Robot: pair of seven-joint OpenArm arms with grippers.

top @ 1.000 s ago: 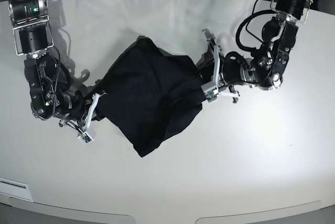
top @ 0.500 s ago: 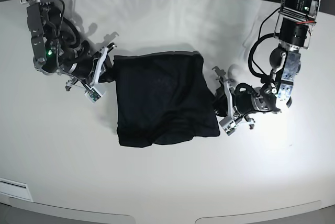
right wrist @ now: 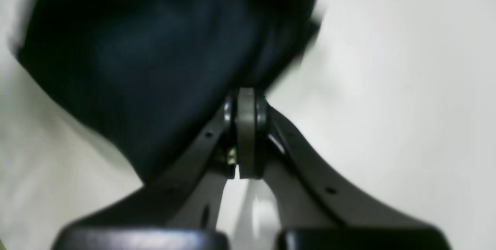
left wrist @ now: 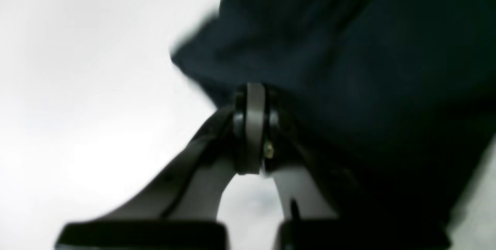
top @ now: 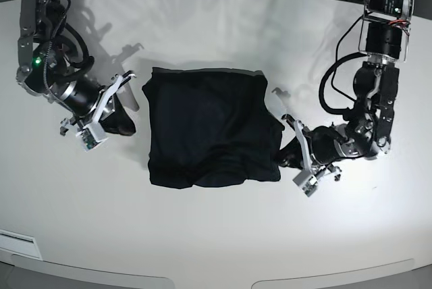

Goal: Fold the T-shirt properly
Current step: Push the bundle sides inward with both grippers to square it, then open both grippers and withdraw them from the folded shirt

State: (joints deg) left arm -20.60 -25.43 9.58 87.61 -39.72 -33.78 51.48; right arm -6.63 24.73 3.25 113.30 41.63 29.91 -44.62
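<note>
The T-shirt (top: 210, 127) lies as a roughly square, folded black bundle near the middle of the white table (top: 223, 235), its top edge straight and its bottom edge rumpled.

The left gripper (top: 291, 157) sits at the bundle's lower corner on the side nearer the table's right edge in the base view. Its jaws are pressed together, and in the left wrist view the black cloth (left wrist: 348, 68) runs right down behind the closed tips (left wrist: 251, 126), but it holds no fabric.

The right gripper (top: 116, 110) is beside the bundle's other side, toward the table's left edge. Its jaws are also closed. No cloth trails from its tips; in the right wrist view the fabric (right wrist: 147, 60) lies beyond the tips (right wrist: 246, 126).

Both wrist views are smeared.
</note>
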